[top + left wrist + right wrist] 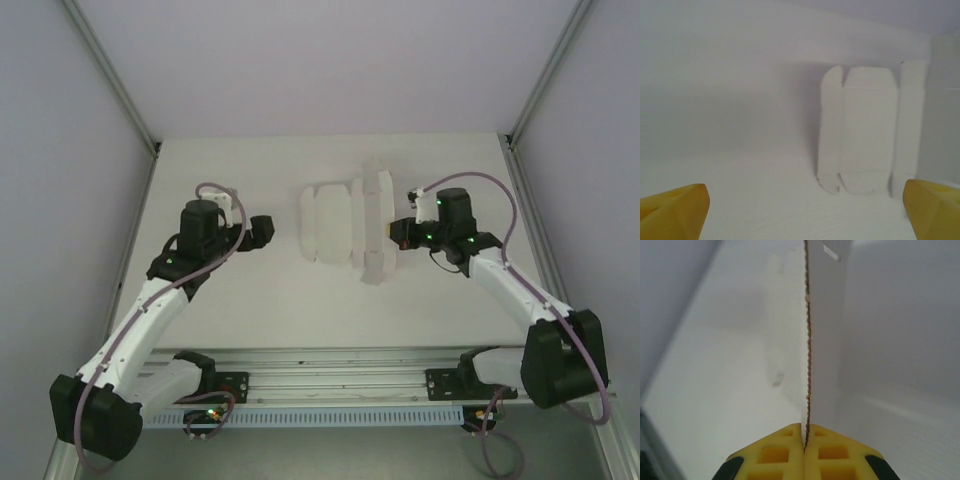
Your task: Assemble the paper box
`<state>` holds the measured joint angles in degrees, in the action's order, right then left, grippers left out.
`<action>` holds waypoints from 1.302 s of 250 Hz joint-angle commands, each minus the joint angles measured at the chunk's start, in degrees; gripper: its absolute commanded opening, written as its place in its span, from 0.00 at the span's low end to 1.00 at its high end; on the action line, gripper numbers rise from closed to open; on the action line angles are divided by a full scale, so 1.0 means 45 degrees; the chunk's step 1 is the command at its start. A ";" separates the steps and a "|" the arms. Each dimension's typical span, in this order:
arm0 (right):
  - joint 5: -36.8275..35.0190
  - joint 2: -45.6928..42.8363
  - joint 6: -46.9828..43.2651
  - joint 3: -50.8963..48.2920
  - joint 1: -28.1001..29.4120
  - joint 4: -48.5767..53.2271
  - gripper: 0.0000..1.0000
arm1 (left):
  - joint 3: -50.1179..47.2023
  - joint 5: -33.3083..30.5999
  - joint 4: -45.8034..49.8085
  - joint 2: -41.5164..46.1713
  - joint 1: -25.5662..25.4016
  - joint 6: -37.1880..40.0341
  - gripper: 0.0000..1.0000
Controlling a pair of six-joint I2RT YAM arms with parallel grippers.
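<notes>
The paper box [340,225] is lying as a cut sheet, only partly flat, on the white table [250,310], in the space between the 2 grippers.

The right gripper [393,236] is clamping the side of the sheet that is nearest to it. In the right wrist view its 2 yellow fingers [775,457] are pressing together, and the thin edge of the paper box [822,340] is sitting in the seam between them. From the right gripper [804,440] the card is running straight ahead, away from the fingertips. It is showing its rough cut edge as a dark dotted line, with 1 white face turning to the right of that line. A small slot [831,252] is showing in this face, far ahead of the fingers. The gripped panel is rising from the table.

The left gripper [268,232] is standing with its jaws wide apart and is holding nothing. It is pointing toward the sheet, and a strip of bare table is separating it from the nearest flap. In the left wrist view the 2 yellow fingertips [675,212] are sitting at the lower corners, far from each other. The paper box [867,135] is lying ahead of the left gripper [805,215] and somewhat to the right of its middle line. There the sheet is showing 1 wide middle panel, narrower panels on both sides of it, and short flaps with rounded corners at its near and far ends.
</notes>
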<state>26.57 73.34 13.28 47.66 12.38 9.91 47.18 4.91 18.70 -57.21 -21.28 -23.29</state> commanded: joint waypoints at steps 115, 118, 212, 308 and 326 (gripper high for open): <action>-1.1407 0.4210 -1.1467 0.2893 0.4540 -0.1883 0.00 | -0.0347 -0.0182 0.0183 -0.0153 0.0617 -0.0174 1.00; -1.1411 0.4195 -1.1718 0.2769 0.4625 -0.2187 0.00 | -0.0347 -0.0171 0.0149 -0.0164 0.0626 -0.0193 1.00; -1.1274 0.4258 -1.5410 0.0584 0.6415 -0.7329 0.00 | 0.0902 0.1042 -0.1300 -0.2285 0.0751 -0.0375 1.00; -1.1231 0.4103 -1.4897 0.0288 0.6837 -0.7516 0.00 | 0.2662 0.1380 -0.1460 -0.5232 -0.0169 0.1207 1.00; -1.1255 0.4077 -1.4771 0.0324 0.6842 -0.7446 0.00 | 0.2799 0.1470 -0.1435 -0.5617 -0.0275 0.1254 1.00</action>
<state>-22.68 92.27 -54.06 49.30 42.81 -21.76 57.30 11.75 11.92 -80.25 -21.80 -20.62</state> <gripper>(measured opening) 0.044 0.999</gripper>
